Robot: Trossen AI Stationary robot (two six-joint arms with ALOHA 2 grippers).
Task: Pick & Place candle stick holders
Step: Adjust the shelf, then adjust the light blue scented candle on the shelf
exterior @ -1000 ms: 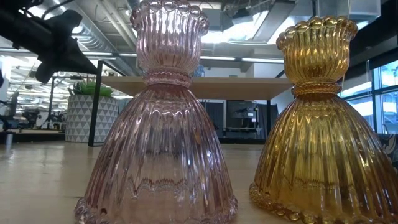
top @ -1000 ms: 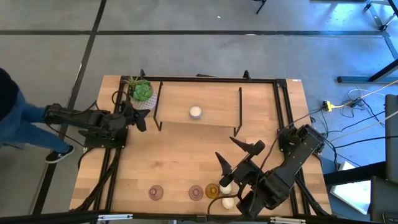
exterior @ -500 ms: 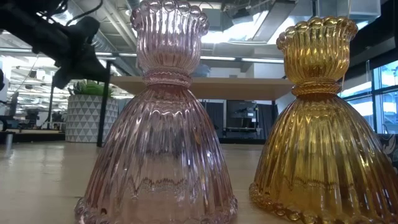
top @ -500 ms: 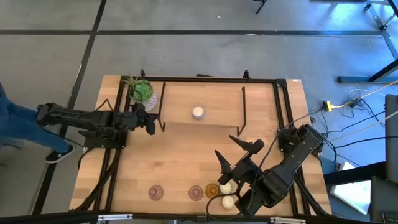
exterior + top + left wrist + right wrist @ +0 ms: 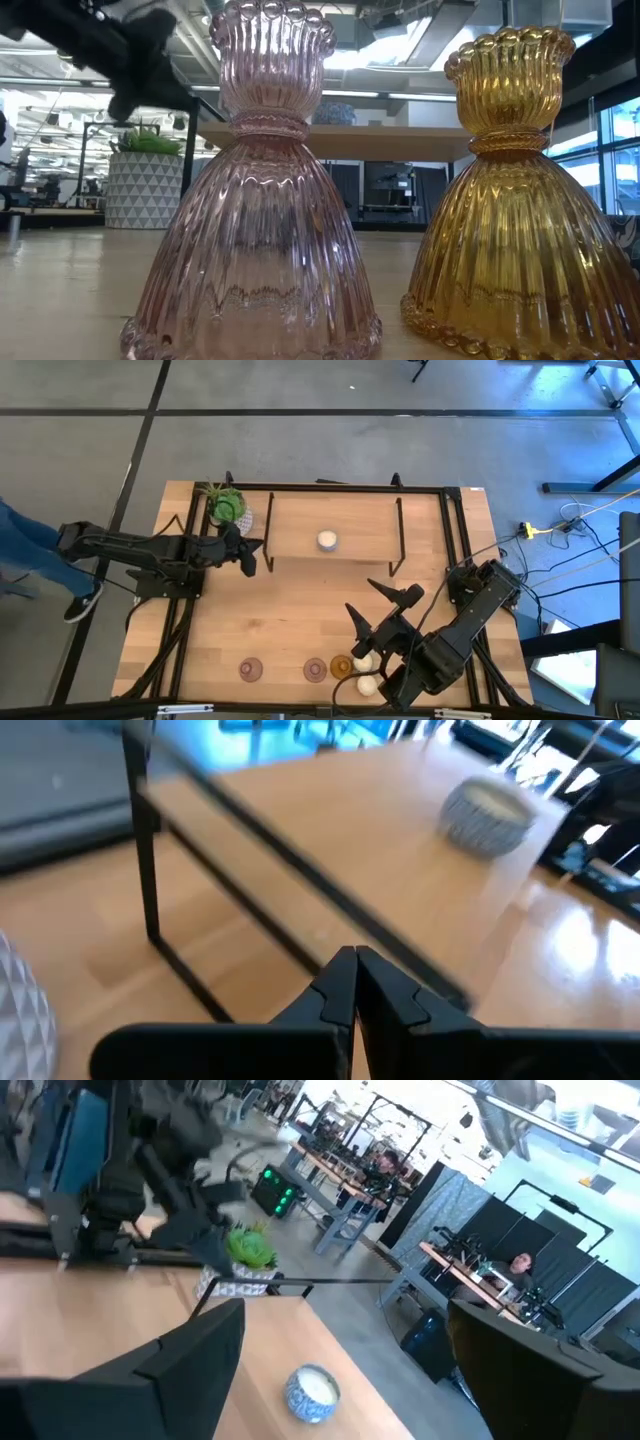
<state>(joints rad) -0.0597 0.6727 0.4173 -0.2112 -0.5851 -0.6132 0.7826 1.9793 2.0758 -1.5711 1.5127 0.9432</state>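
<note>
Black frame (image 5: 268, 532) on the bench (image 5: 300, 620): the closed, empty left hand (image 5: 250, 556) could knock it; right hand (image 5: 385, 612) open, empty, waiting.

Amber holder (image 5: 520, 190) cut off at low view's right edge.

Floor (image 5: 330, 445): grey concrete, crossed by dark seam lines, on all sides of the work table.
Work table (image 5: 300, 630): pale wood planks, black frame rails along its edges.
Cables (image 5: 570, 525): loose on the floor at 3 o'clock of the table, one with a yellow plug (image 5: 528, 530).
Ceiling (image 5: 380, 20): exposed ducts and bright strip lights.
Room beyond: rows of desks (image 5: 470, 1275) with dark partitions; windows (image 5: 615, 150) at 3 o'clock in the low view.
</note>
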